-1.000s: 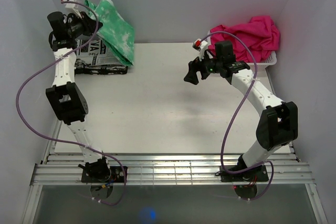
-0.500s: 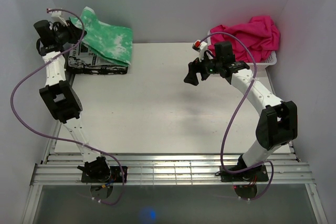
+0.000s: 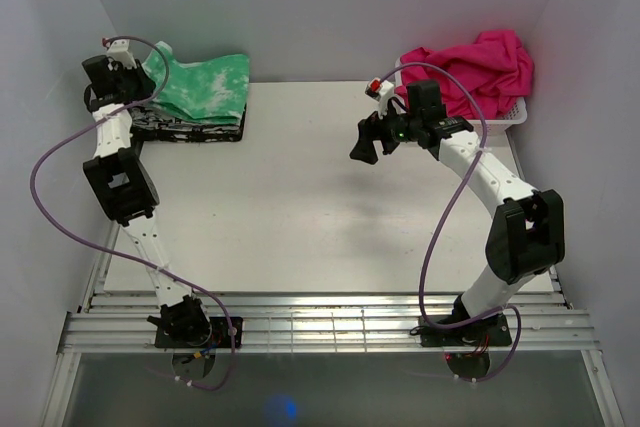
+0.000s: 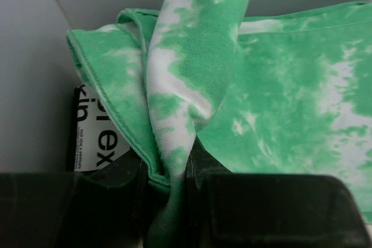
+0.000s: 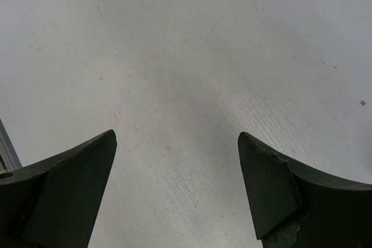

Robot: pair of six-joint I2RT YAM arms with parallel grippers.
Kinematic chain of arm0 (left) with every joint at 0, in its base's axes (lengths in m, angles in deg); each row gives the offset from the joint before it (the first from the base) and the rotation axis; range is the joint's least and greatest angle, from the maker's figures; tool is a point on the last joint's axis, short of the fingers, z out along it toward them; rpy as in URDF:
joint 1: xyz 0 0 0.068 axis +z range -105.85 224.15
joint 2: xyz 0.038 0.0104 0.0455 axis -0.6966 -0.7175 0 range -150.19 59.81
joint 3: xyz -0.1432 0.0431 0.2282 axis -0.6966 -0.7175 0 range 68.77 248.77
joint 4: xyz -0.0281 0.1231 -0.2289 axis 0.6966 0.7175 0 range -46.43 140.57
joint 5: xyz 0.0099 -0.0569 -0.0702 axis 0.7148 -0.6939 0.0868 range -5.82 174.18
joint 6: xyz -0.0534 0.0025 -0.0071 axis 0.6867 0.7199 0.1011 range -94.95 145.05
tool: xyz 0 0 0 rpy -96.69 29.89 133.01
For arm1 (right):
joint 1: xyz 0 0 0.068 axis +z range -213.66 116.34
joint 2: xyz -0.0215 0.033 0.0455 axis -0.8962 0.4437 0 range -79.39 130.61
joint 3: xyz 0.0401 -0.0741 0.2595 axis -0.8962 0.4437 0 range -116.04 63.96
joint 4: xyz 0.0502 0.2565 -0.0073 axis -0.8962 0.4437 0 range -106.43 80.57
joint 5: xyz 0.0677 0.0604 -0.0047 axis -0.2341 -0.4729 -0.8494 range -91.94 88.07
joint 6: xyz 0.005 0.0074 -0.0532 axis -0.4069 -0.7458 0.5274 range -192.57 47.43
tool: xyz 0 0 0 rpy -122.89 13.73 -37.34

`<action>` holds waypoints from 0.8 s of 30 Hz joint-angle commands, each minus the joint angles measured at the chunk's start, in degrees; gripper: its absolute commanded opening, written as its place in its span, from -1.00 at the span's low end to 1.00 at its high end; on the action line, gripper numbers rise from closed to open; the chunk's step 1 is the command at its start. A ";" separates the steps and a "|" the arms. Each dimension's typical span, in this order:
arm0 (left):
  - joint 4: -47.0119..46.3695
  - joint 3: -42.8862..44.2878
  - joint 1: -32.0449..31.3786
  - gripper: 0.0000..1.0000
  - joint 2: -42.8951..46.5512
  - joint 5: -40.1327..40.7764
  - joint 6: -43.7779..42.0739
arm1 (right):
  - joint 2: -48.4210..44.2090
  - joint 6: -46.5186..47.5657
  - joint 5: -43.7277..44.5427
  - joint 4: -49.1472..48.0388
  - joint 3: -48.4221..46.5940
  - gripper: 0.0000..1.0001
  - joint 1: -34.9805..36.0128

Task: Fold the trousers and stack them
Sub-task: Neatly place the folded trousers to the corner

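- left gripper (image 3: 143,82) (image 4: 168,185): fingers pinched shut on a bunched ridge of the trousers (image 3: 205,92) (image 4: 279,97), cloth squeezed right between the two pads
- trousers: the ridge rises from between the left fingers; the rest spreads flat ahead and to their right, looks folded into a compact slab
- newsprint cloth (image 3: 190,129) (image 4: 96,143): directly under the trousers, peeking out just left of the left fingers (so stacking looks basically done)
- table (image 3: 300,207) (image 5: 174,56): bare surface below the right fingers
- right gripper (image 3: 365,142) (image 5: 176,137): fingers spread wide, nothing between them, well apart from the trousers
- pink cloth (image 3: 480,72): heaped in a white basket (image 3: 515,115) behind the right fingers, untouched
- progress guess: nearly finished; left to do is letting go of the pinched ridge and flattening that edge
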 commanded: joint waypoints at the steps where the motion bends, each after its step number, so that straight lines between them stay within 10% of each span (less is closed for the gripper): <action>1: -5.32 2.80 0.92 -1.00 1.43 9.97 -6.13 | 1.01 0.45 -1.20 0.14 -2.48 0.80 -0.06; 12: -5.86 2.18 1.36 -0.72 -0.07 17.44 -7.63 | 1.19 0.98 -0.67 0.58 -2.91 0.80 -0.06; 17: -5.16 0.51 1.36 0.63 1.42 20.87 -7.64 | 0.84 1.15 -0.15 0.66 -3.44 0.80 -0.06; 24: -1.64 2.89 1.36 0.96 4.32 22.28 -7.11 | -1.18 2.38 1.09 1.19 -3.27 0.80 -0.14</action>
